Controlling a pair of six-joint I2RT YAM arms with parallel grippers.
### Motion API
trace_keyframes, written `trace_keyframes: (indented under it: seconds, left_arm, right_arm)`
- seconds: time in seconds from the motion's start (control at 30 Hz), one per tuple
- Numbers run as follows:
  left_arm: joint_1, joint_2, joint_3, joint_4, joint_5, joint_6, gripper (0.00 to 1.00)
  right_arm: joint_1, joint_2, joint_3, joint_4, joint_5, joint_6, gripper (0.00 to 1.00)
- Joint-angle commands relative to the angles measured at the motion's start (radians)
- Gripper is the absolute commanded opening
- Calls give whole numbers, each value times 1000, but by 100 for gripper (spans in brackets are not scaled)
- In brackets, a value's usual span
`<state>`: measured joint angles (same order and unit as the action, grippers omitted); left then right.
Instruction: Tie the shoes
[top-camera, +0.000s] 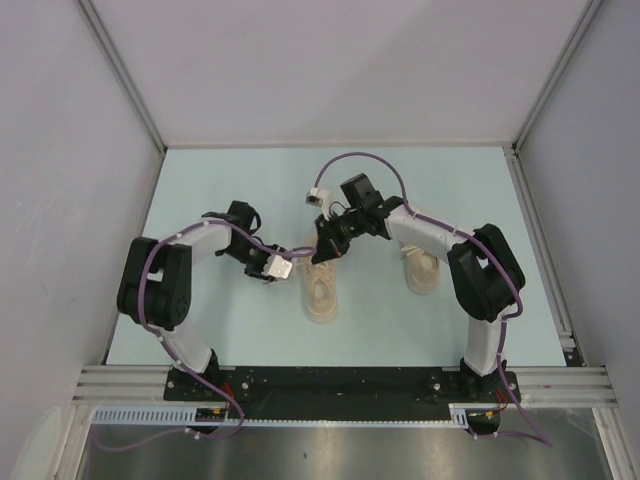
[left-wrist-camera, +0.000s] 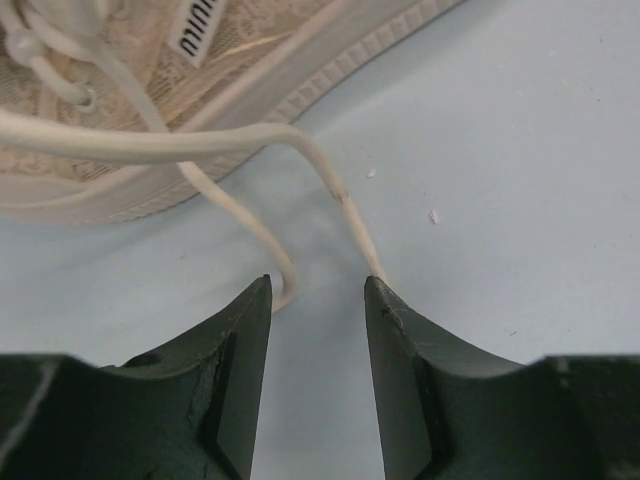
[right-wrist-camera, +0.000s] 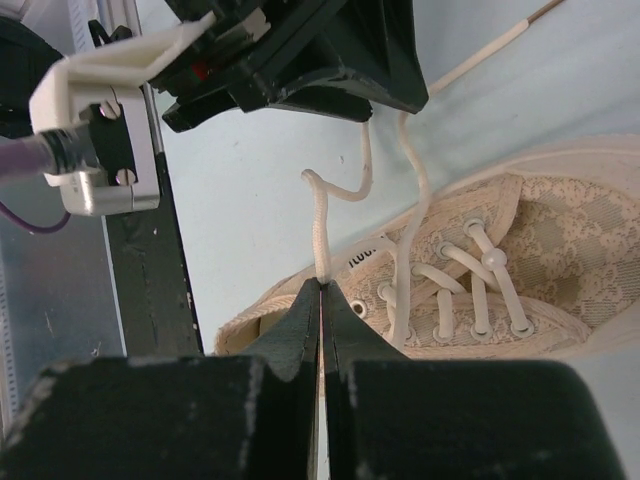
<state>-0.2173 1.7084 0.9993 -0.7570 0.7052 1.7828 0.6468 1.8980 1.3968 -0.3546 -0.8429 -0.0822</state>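
Note:
Two beige shoes stand on the pale table, the left shoe (top-camera: 322, 292) between the arms and the right shoe (top-camera: 422, 268) partly under the right arm. My right gripper (right-wrist-camera: 322, 283) is shut on an off-white lace (right-wrist-camera: 320, 225) that rises from the left shoe (right-wrist-camera: 520, 250) near its far end. My left gripper (left-wrist-camera: 317, 285) is open just beside that shoe's sole (left-wrist-camera: 330, 60). Two lace strands (left-wrist-camera: 330, 180) run down to its fingertips and pass out of sight behind them; the gap between the jaws shows only table. In the top view both grippers (top-camera: 296, 260) (top-camera: 327, 250) meet at the shoe's far end.
White walls with metal frame posts enclose the table (top-camera: 240, 180) on three sides. The left wrist's camera mount and purple cable (right-wrist-camera: 90, 130) hang close over the right gripper. A black base rail (top-camera: 340, 385) runs along the near edge.

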Motion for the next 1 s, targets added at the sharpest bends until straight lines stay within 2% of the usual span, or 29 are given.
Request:
trace_keyframes:
  seconds: [0.0,0.13,0.2,0.23,0.27,0.33,0.37,0.47,0.63,0.77,0.97]
  left_arm:
    - [-27,19,36,-24,-9,123,47]
    - [-57,39,36,28,-35,89,44]
    - [-68,46,38,31,-41,90,36]
    - [-70,48,38,38,-45,89,31]
    - [-70,49,41,36,-49,81,18]
    - [-68,37,50,38,-52,61,9]
    - [-56,28,51,44,-46,31,2]
    - [-15,-25,65,12,-7,13,0]
    - [18,-154,64,-165,8,52,0]
    - [19,-263,13,-272,-30,63,0]
    - [18,-312,-22,-392,-75,38,0]
  right_arm:
    - [-9,-11,16,9,-10,5,0]
    - [-7,-8,18,11,-12,7,0]
    - [-7,-7,18,11,-12,9,0]
    - [-7,-7,16,12,-12,10,0]
    - [-7,-4,18,13,-12,10,0]
    - [-7,-4,16,9,-10,9,0]
    - [-7,-4,18,8,-9,9,0]
    - [-9,-5,16,-3,-5,-1,0]
    - [-16,-5,18,0,5,5,0]
    - [-21,1,16,17,10,27,0]
    - [-50,7,16,42,-2,73,0]
